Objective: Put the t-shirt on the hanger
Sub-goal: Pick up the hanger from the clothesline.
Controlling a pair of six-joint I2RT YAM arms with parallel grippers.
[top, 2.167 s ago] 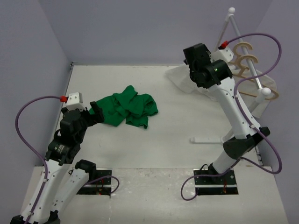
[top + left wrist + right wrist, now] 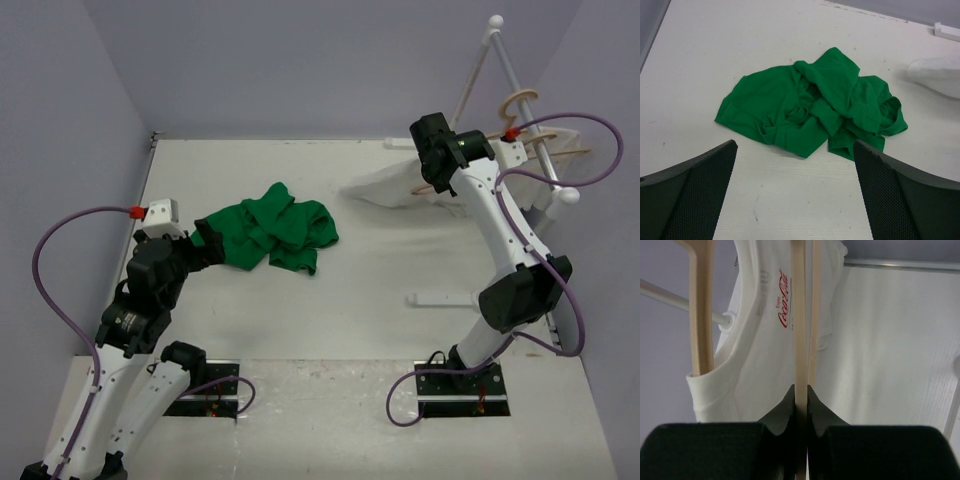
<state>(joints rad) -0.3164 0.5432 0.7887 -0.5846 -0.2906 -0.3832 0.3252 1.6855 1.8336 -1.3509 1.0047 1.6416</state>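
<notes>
R gripper (image 2: 801,392) was clamped tight on the hanger (image 2: 799,315), pinching one thin wooden arm w/ no gap showing. The wood ran straight up and away from the jaws in the wrist view, so the grip sat across its long axis. Just to its left hung the other hanger (image 2: 702,305), inside the neck of the white t-shirt (image 2: 765,355) w/ red logo. Both were up at the rack (image 2: 495,55) in the far right corner.

L gripper (image 2: 205,242) was spread wide and held nothing, its fingers (image 2: 690,192) at either side of the wrist view. The t-shirt (image 2: 810,107) lay crumpled on the table (image 2: 380,330) directly ahead of those jaws. Its near edge was about level w/ the fingertips in the view, but they were well above the cloth, not touching it. The heap was broader side to side than deep, and the neck opening couldn't be picked out for sure among the folds.

Key relation: the t-shirt sat left of centre, close to the L arm and well apart from the hanger at back right. So the L arm was the nearer one for the cloth. Prob. next step: L closes on the near edge while R brings the hanger off the rack toward the middle. Risk: pinching several layers at once.
</notes>
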